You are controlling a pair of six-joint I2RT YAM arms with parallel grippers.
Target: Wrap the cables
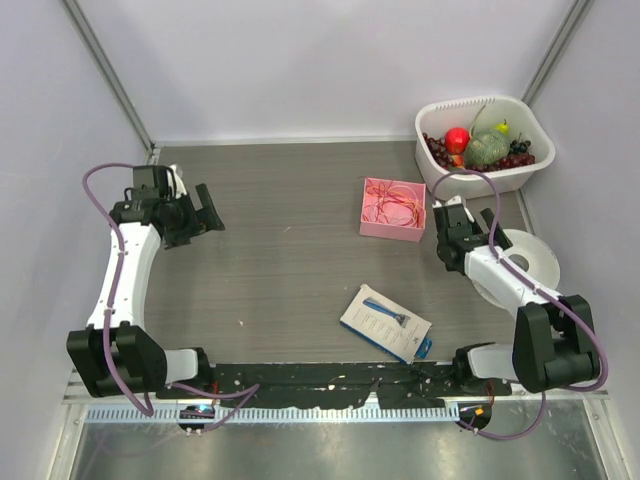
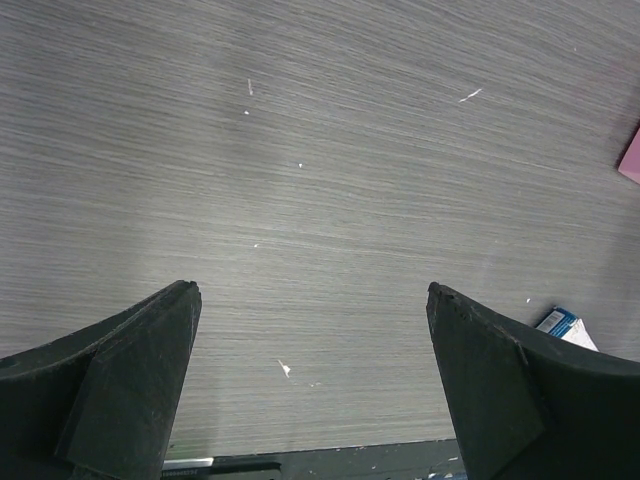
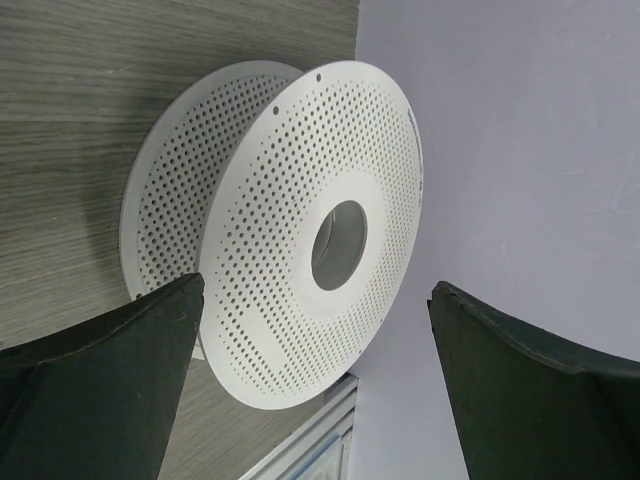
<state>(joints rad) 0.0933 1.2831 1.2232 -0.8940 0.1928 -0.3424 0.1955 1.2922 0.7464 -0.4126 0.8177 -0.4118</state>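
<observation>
The wire [image 1: 385,208] is hair-fine and red-orange, in loose loops piled inside the pink tray [image 1: 391,233]. The tray sits centre-right on the table [image 1: 280,240], just left of my right gripper [image 3: 315,292].

I judge the wire near weightless, limp, a bit springy in its loops, and quick to tangle or slip between the pads — there's no stiffness to push against. Best hold, I think, is to pinch a raised loop or a free end at the top of the pile with the fingertips, not scoop. The tray looks light and may lift along with it. I can't make out a free end from here.

The right gripper is spread wide and holds nothing; it faces the white perforated spool [image 3: 300,220] by the right wall. The left gripper [image 2: 312,292] is also wide apart and empty, over bare tabletop at far left, well apart from the tray.

The surface is flat grey wood-grain with a few white flecks. Pale walls close in on three sides. A white basket [image 1: 432,118] of fruit sits behind the tray, and a razor pack [image 1: 385,322] lies near the front.
</observation>
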